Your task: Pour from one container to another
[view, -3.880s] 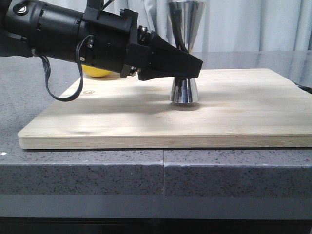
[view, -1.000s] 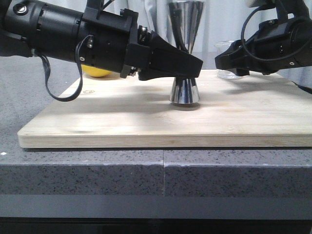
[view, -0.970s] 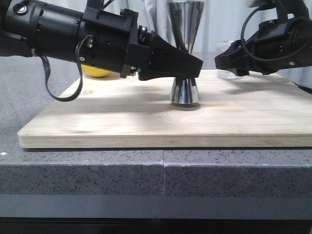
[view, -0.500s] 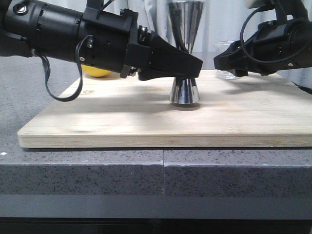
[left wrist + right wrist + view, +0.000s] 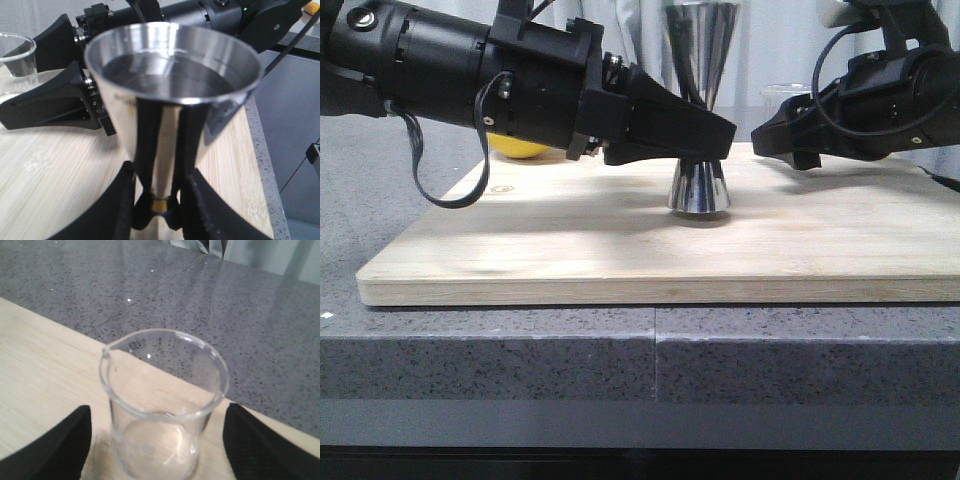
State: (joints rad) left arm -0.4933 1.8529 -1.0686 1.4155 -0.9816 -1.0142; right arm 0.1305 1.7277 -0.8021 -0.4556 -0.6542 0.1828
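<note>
The steel jigger (image 5: 699, 60) stands upright on the wooden board (image 5: 620, 250), its base (image 5: 698, 188) flat on the wood. My left gripper (image 5: 708, 138) is shut on its waist; in the left wrist view the fingers (image 5: 125, 205) clasp the gold band (image 5: 161, 205) below the wide cup (image 5: 172, 95). The clear glass beaker (image 5: 162, 405) stands at the board's far right edge and looks empty. My right gripper (image 5: 162, 455) is open around it, with a gap at each finger (image 5: 60, 440). In the front view only the beaker's upper part shows above the right gripper (image 5: 775, 138).
A yellow round object (image 5: 515, 148) lies behind the left arm at the board's far left. The board rests on a grey speckled counter (image 5: 520, 350) whose front edge is near. The right arm's body (image 5: 890, 95) hangs over the board's right part.
The right arm came in from the right and has slid left and lower, so its fingers now flank the beaker and hide most of it from the front. Left arm and jigger are still.
</note>
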